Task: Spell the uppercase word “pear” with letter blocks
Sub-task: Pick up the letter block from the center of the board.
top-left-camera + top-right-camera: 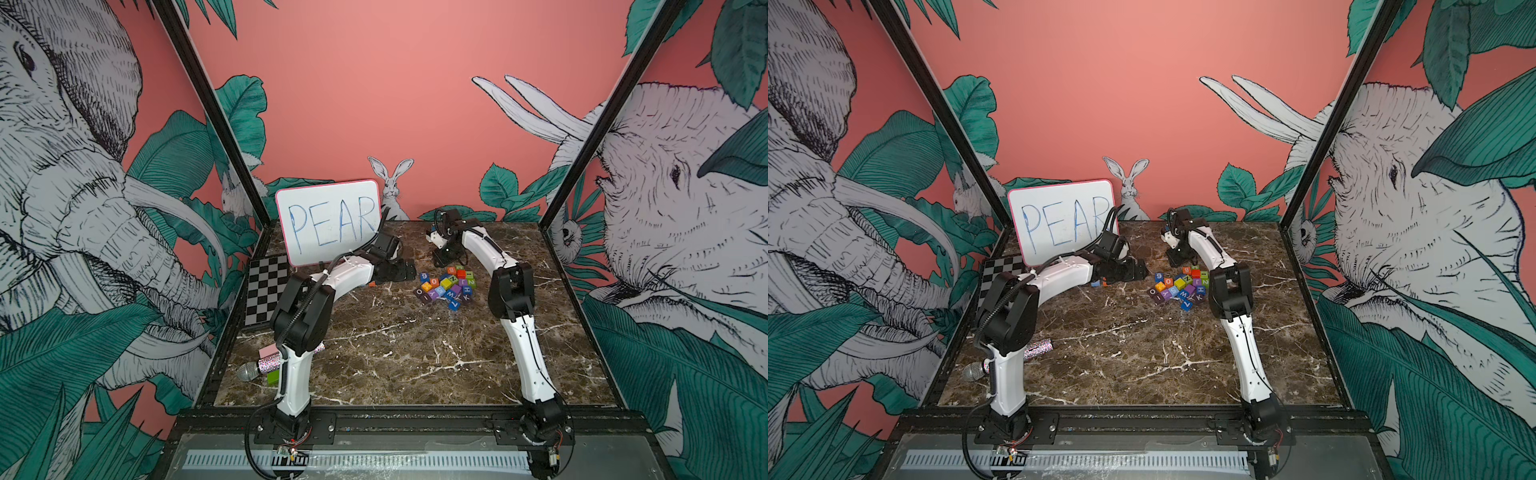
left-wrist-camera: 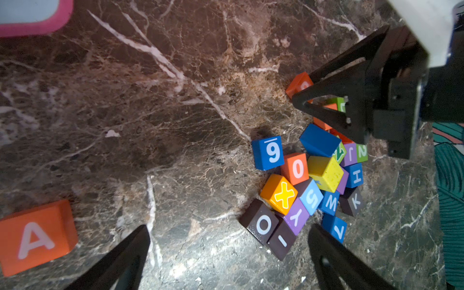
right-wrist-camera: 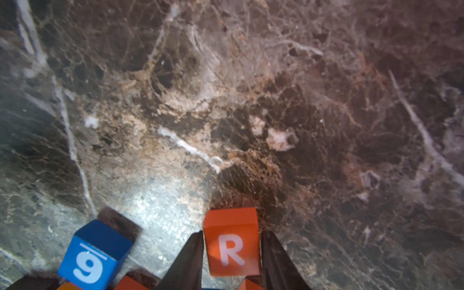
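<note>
Pink walls with drawn elephants, rabbits and green leaves stand around a dark-brown marble counter. At its back leans a pink-rimmed whiteboard with the handwritten word PEAR. In front of the board the left pincer hangs low over the counter, released, its black fingers wide apart with nothing between them. The right pincer is at the far edge of a heap of small coloured letter blocks and is clenched on the red-orange cube with a white R; whether this cube is lifted I cannot tell. The orange cube with a white A lies flat on the counter, well apart from the heap, near the left pincer.
</note>
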{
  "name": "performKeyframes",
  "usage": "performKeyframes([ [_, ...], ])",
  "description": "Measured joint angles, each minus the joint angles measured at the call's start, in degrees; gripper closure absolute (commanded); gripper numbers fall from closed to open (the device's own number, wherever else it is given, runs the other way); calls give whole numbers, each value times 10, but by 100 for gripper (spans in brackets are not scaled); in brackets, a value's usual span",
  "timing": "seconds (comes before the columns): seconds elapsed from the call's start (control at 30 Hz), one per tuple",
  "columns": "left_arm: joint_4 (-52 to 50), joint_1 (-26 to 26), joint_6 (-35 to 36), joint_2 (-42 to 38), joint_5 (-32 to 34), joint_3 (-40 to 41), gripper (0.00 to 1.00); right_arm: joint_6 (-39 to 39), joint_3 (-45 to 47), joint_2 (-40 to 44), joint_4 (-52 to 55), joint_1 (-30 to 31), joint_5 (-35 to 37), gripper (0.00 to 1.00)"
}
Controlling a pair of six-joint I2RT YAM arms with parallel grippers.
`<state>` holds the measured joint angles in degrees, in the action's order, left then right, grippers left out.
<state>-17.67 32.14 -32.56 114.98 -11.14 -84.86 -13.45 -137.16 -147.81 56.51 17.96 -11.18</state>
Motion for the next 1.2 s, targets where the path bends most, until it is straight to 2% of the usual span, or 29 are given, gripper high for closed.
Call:
performKeyframes([
  [1.2,0,-1,0,-1,1,0,1,14,0,0,0,0,-5,68],
])
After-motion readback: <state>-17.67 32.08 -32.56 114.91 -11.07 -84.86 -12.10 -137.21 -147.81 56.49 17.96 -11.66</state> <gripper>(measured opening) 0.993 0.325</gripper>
